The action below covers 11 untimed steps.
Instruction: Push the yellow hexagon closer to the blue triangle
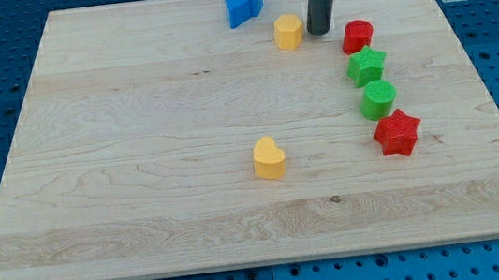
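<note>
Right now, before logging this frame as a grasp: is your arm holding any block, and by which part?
Nothing is held. My tip stands just to the view's right of the yellow hexagon, beside it.

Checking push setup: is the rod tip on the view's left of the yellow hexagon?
No: my tip sits just to the view's right of the yellow hexagon, with the blue block farther left.

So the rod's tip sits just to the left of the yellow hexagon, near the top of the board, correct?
Not quite. In the camera view, my tip sits just to the right of the yellow hexagon, between it and the red block. It is near the top of the board, as you said.
</note>
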Available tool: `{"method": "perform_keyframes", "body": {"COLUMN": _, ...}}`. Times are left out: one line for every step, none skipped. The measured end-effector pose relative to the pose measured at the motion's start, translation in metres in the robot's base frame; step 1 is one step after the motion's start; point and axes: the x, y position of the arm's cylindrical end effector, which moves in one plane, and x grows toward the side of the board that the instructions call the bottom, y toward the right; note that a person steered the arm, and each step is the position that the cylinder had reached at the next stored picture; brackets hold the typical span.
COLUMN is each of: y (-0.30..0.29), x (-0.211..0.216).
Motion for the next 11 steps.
{"method": "perform_keyframes", "body": {"y": 0.011, "x": 0.04}}
{"method": "perform_keyframes", "body": {"y": 0.011, "x": 0.024}}
{"method": "perform_keyframes", "body": {"y": 0.001, "x": 0.0}}
{"method": "perform_keyframes", "body": {"y": -0.012, "x": -0.004}}
{"method": "perform_keyframes", "body": {"y": -0.024, "x": -0.004}}
{"method": "perform_keyframes", "body": {"y": -0.037, "x": -0.004}}
{"method": "perform_keyframes", "body": {"y": -0.044, "x": -0.003}}
{"method": "perform_keyframes", "body": {"y": -0.032, "x": 0.032}}
{"method": "perform_keyframes", "body": {"y": -0.036, "x": 0.038}}
{"method": "perform_keyframes", "body": {"y": -0.059, "x": 0.026}}
{"method": "perform_keyframes", "body": {"y": -0.083, "x": 0.018}}
